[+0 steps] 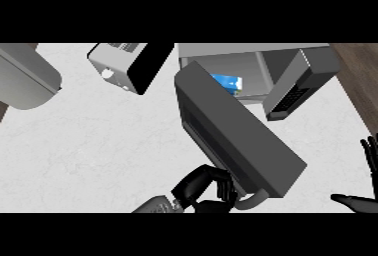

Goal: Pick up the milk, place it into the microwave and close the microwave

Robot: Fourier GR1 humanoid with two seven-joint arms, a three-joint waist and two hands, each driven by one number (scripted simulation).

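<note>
Left hand (201,186) at lower centre, fingers (193,184) curled against the near end of the microwave door (236,132), beside its handle (251,200); whether they actually clasp anything, cannot tell. Right hand (367,200) rests at the right edge, fingers straight and spread, holding nothing. Beyond the left fingers the door slants half-open over the white worktop (96,145). Farther on, milk (227,83) lies on its side inside the microwave (288,70) cavity. Toaster (122,67) sits far left of it

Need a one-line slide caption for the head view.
Milk carton inside the microwave; left hand at the handle of the open door, right hand resting open at right edge.
</note>
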